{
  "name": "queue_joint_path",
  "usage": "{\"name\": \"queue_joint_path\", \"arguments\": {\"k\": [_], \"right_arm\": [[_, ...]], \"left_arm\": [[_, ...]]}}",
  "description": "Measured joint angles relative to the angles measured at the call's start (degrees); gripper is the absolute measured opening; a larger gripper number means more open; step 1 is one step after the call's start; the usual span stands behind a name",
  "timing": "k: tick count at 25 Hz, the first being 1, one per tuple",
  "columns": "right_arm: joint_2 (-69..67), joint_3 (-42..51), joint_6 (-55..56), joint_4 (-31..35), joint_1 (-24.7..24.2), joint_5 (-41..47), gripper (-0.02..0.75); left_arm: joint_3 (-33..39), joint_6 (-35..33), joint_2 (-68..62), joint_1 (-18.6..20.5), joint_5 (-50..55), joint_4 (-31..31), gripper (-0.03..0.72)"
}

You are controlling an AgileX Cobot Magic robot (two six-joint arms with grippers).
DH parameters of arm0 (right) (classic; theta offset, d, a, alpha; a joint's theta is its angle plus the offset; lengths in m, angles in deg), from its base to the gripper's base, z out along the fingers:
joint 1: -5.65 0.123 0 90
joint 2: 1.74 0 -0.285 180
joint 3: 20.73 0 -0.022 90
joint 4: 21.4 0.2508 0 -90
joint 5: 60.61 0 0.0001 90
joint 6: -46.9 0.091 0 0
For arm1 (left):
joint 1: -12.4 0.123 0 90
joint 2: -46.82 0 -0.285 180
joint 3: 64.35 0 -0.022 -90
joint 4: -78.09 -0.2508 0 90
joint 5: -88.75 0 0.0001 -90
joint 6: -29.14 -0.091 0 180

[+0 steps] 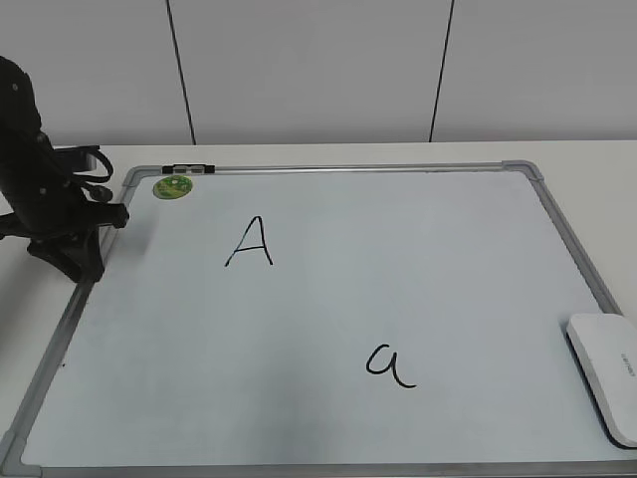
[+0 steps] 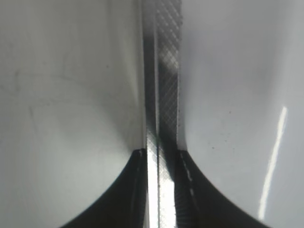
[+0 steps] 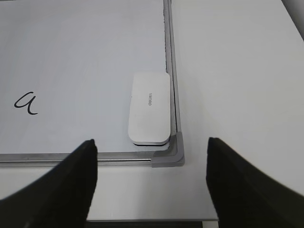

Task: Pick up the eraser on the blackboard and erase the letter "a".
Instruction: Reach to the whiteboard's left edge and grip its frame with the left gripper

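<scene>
The white eraser (image 1: 607,373) lies on the blackboard (image 1: 418,249) against its right frame, near the front right corner. It also shows in the right wrist view (image 3: 150,108), flat and untouched. The small letter "a" (image 1: 390,364) is written front of centre and shows in the right wrist view (image 3: 26,102) left of the eraser. My right gripper (image 3: 152,185) is open and empty, above the table just in front of the board's grey corner piece (image 3: 170,157). My left gripper (image 2: 161,71) is shut on the board's left frame (image 1: 75,261).
A capital "A" (image 1: 251,242) is written at the upper left of the board. A round green magnet (image 1: 172,186) sits at the far left corner next to a black marker (image 1: 187,167) on the frame. White table surrounds the board.
</scene>
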Motion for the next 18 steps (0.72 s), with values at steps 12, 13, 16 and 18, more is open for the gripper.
{"name": "queue_joint_path", "arguments": {"k": [12, 13, 16, 18], "right_arm": [[0.0, 0.0, 0.0, 0.0, 0.0, 0.0, 0.533], [0.0, 0.0, 0.0, 0.0, 0.0, 0.0, 0.533], [0.0, 0.0, 0.0, 0.0, 0.0, 0.0, 0.533], [0.0, 0.0, 0.0, 0.0, 0.0, 0.0, 0.533]], "left_arm": [[-0.1, 0.0, 0.0, 0.0, 0.3, 0.0, 0.092], [-0.1, 0.0, 0.0, 0.0, 0.3, 0.0, 0.092], [-0.1, 0.0, 0.0, 0.0, 0.4, 0.0, 0.091], [-0.1, 0.0, 0.0, 0.0, 0.6, 0.0, 0.090]]}}
